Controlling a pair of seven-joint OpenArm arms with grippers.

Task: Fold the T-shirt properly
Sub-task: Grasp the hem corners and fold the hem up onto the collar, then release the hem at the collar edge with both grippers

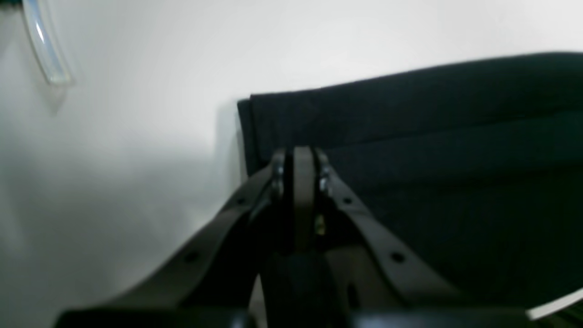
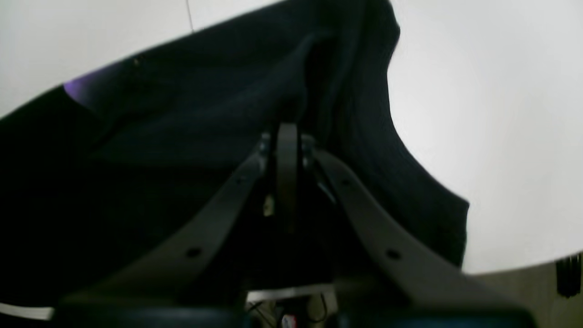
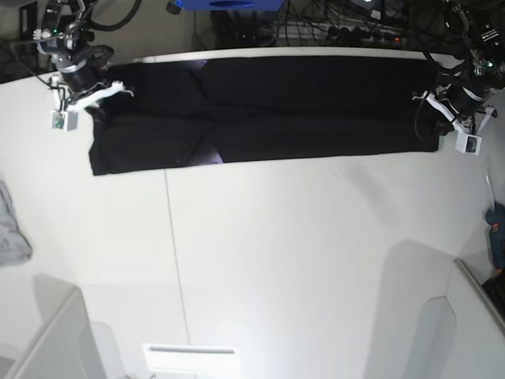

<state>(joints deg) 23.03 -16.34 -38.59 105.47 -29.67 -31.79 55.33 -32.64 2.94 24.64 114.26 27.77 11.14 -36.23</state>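
Observation:
The black T-shirt (image 3: 316,103) lies folded into a long band along the far side of the white table (image 3: 300,253). A bit of purple print (image 2: 79,86) shows at a fold. My left gripper (image 3: 434,103) is at the band's right end. In the left wrist view it (image 1: 298,157) is shut on the shirt's corner (image 1: 410,136). My right gripper (image 3: 106,88) is at the band's left end. In the right wrist view it (image 2: 287,130) is shut on bunched black fabric (image 2: 205,114).
A small grey cloth (image 3: 11,229) lies at the table's left edge. A blue tool (image 3: 495,229) sits at the right edge. Cables and a power strip (image 3: 355,31) run behind the far edge. A clear tube (image 1: 45,45) shows in the left wrist view.

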